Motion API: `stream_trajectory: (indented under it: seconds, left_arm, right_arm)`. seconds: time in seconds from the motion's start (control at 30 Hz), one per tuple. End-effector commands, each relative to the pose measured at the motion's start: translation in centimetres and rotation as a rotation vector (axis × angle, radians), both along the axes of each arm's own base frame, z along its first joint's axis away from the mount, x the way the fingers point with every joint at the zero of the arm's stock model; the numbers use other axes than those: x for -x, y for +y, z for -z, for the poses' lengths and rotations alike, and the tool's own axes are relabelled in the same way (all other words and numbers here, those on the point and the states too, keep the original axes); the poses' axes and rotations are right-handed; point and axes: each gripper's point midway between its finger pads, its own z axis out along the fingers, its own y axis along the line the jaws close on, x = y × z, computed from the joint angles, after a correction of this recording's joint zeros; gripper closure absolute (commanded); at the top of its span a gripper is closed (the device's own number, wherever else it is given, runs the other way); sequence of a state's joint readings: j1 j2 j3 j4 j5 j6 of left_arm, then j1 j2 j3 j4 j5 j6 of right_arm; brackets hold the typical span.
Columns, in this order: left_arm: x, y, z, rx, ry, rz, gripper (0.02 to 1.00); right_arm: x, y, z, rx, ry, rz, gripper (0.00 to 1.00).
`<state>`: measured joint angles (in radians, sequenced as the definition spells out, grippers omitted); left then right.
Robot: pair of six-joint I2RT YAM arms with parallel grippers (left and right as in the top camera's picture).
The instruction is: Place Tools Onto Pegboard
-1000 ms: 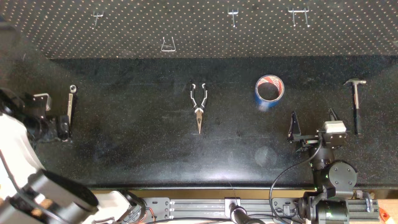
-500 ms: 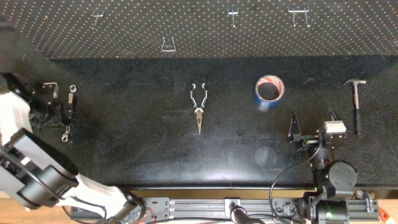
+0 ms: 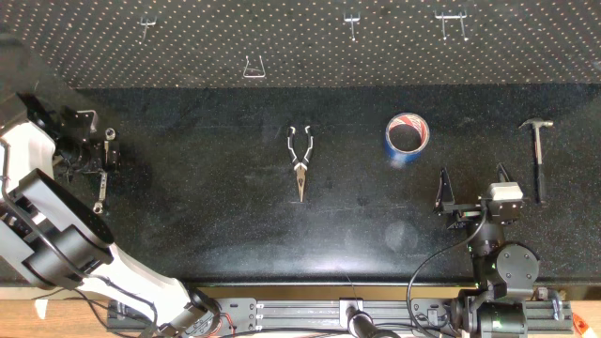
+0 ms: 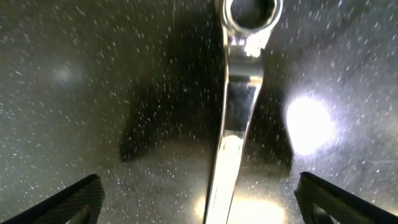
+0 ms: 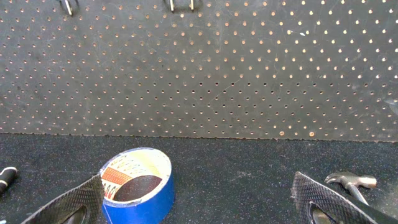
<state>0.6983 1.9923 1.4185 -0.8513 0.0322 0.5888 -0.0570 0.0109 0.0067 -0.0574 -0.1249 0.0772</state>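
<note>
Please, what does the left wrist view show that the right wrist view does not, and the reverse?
Left wrist view: a shiny silver metal wrench with a ring end, lying below the open left gripper. Right wrist view: a blue roll of tape, a dark perforated pegboard with metal hooks, a silver hammer head, and the open right gripper. Both: the black speckled table surface.

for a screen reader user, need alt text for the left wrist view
A shiny metal wrench lies on a dark speckled work surface, ring end farthest from the camera. The open left gripper straddles its handle, one finger well clear on each side.
</note>
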Motion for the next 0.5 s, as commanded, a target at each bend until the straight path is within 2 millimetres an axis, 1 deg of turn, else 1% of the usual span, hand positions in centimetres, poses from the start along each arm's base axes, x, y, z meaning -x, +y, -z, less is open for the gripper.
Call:
stream_trajectory:
  seconds: [0.03,0.27,0.4,0.5]
  left_arm:
    - [-1.3,0.1,0.1,0.018,-0.038,-0.024,0.023]
    - [-2.0,-0.9,0.8,0.028,-0.026,0.003,0.020]
    - [-2.6,-0.7,0.8,0.022,-0.048,-0.043,0.023]
    - [-2.6,-0.6,0.8,0.020,-0.049,-0.043,0.023]
  right_arm:
    - [0.0,-0.2,0.1,-0.015,0.000,0.012,0.016]
    - [0.0,-0.2,0.1,-0.015,0.000,0.012,0.016]
    - [0.0,-0.2,0.1,-0.015,0.000,0.012,0.016]
    - [0.0,-0.2,0.1,-0.015,0.000,0.012,0.016]
